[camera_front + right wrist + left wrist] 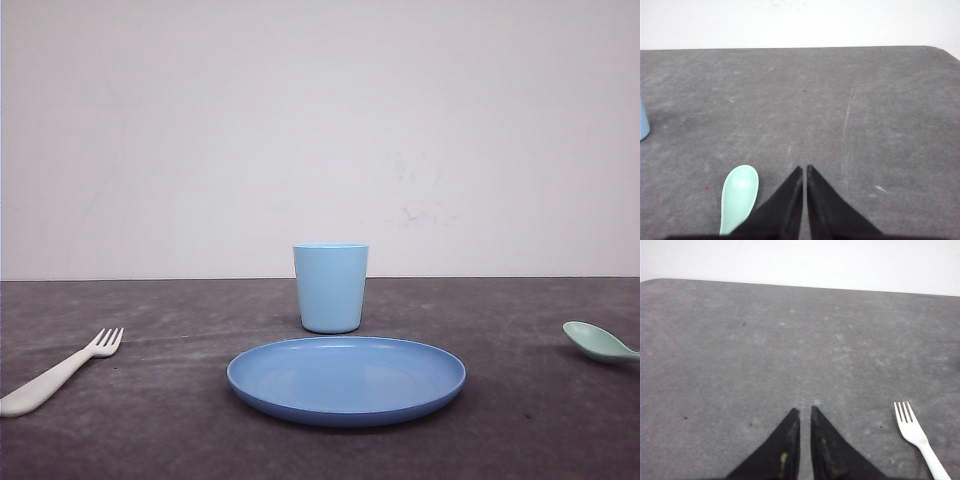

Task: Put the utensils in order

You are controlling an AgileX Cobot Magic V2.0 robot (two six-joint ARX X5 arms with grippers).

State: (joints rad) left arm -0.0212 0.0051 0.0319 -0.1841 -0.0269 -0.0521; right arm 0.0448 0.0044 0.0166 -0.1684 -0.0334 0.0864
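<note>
Fork [55, 375] plain white, spoon [598, 343] mint green. Cup [331, 287] light blue, plate [346, 379] a deeper blue, both w/o pattern. Worktop [150, 440] dark grey, mottled w/ pale scuffs. Wall [320, 130] off-white. Both pincers black: left pincer [802, 411], right pincer [804, 168].

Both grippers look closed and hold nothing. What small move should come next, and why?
Probably open the left gripper and shift it toward the fork. Its fingers sit nearly together over bare table, with the fork lying untouched beside them. The right gripper stands likewise beside the spoon.
</note>
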